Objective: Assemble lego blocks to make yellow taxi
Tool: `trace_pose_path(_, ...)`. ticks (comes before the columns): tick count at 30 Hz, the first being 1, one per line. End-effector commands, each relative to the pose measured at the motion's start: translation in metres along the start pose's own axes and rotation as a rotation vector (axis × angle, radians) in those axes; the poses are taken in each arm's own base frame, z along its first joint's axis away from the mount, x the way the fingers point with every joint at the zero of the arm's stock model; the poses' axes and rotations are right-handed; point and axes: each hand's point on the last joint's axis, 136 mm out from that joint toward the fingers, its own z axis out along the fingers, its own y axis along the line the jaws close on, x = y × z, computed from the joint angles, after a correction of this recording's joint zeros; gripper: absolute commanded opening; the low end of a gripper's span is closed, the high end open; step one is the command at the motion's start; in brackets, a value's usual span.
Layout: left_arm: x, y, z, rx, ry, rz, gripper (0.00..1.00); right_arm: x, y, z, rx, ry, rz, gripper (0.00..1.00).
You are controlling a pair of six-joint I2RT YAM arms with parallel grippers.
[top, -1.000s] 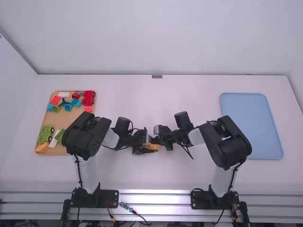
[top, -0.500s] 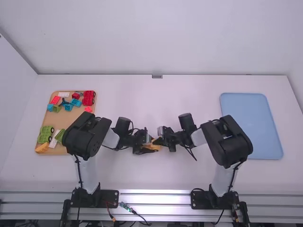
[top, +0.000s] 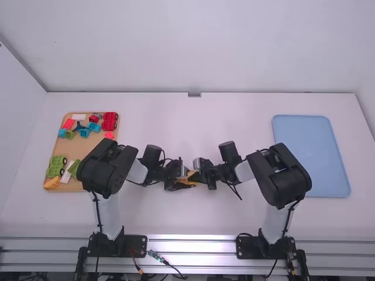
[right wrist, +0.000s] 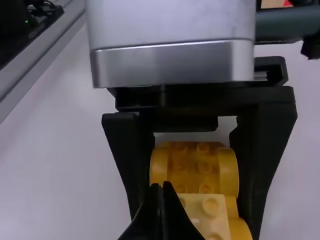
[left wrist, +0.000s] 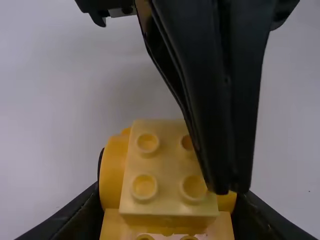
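In the high view the left gripper [top: 179,180] and right gripper [top: 200,171] meet at mid-table, around the yellow car base [top: 190,180]. The left wrist view has the left gripper [left wrist: 167,215] shut on the rounded yellow car base [left wrist: 113,175], one finger on each side. A pale yellow block [left wrist: 166,172] with studs sits on top of the base. The right gripper [right wrist: 161,187] is shut, its two fingers together with nothing between them, tips over one edge of the pale yellow block [right wrist: 207,212]. Whether they touch it, I cannot tell.
At the left stands a wooden tray [top: 88,149] holding several red, blue, green and white pieces and an orange-yellow one [top: 52,182]. A blue tray [top: 310,155] lies at the right. Both forearms reach in low toward mid-table.
The right gripper has drawn back a little to the right, then shifted slightly left again. The left arm and the car base have stayed still.
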Motion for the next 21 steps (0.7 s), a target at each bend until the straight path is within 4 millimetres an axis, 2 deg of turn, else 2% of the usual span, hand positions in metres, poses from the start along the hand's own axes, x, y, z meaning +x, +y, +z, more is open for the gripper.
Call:
trace_pose_path(1,0.016,-0.004,0.000,-0.010,0.049,-0.057,0.20,0.019,-0.004,-0.005,0.063,0.090,0.042,0.00)
trace_pose_path(2,0.015,-0.003,0.000,-0.010,0.049,-0.057,0.20,0.006,-0.003,-0.008,0.058,0.064,0.004,0.00)
trace_pose_path(5,0.016,-0.003,0.000,-0.011,0.049,-0.057,0.21,-0.014,-0.005,-0.014,0.075,0.037,-0.050,0.00)
trace_pose_path(6,0.015,-0.004,0.000,-0.010,0.049,-0.057,0.20,-0.025,-0.012,-0.022,0.112,0.030,-0.063,0.00)
trace_pose_path(10,0.015,-0.003,0.001,-0.011,0.048,-0.054,0.21,-0.043,-0.033,-0.042,0.248,0.052,-0.016,0.00)
trace_pose_path(11,0.015,-0.002,0.001,-0.012,0.047,-0.054,0.22,-0.046,-0.036,-0.047,0.274,0.057,-0.003,0.07)
trace_pose_path(12,0.014,-0.001,0.001,-0.012,0.047,-0.052,0.23,-0.051,-0.040,-0.056,0.322,0.070,0.021,0.38)
trace_pose_path(13,0.014,-0.001,0.001,-0.012,0.047,-0.053,0.24,-0.053,-0.043,-0.062,0.350,0.077,0.033,0.49)
trace_pose_path(14,0.014,0.000,0.001,-0.011,0.048,-0.055,0.25,-0.054,-0.047,-0.073,0.401,0.095,0.070,0.74)
trace_pose_path(15,0.013,0.000,0.001,-0.011,0.048,-0.055,0.25,-0.054,-0.047,-0.074,0.408,0.096,0.075,0.77)
trace_pose_path(16,0.012,0.003,0.002,-0.011,0.049,-0.056,0.28,-0.055,-0.054,-0.092,0.491,0.120,0.128,0.99)
trace_pose_path(17,0.012,0.004,0.002,-0.012,0.048,-0.054,0.28,-0.055,-0.055,-0.097,0.512,0.125,0.141,0.99)
trace_pose_path(20,0.008,0.012,0.002,-0.026,0.044,-0.073,0.38,-0.055,-0.058,-0.121,0.616,0.159,0.197,0.99)
trace_pose_path(21,0.008,0.013,0.002,-0.029,0.045,-0.079,0.39,-0.055,-0.058,-0.124,0.624,0.162,0.201,0.99)
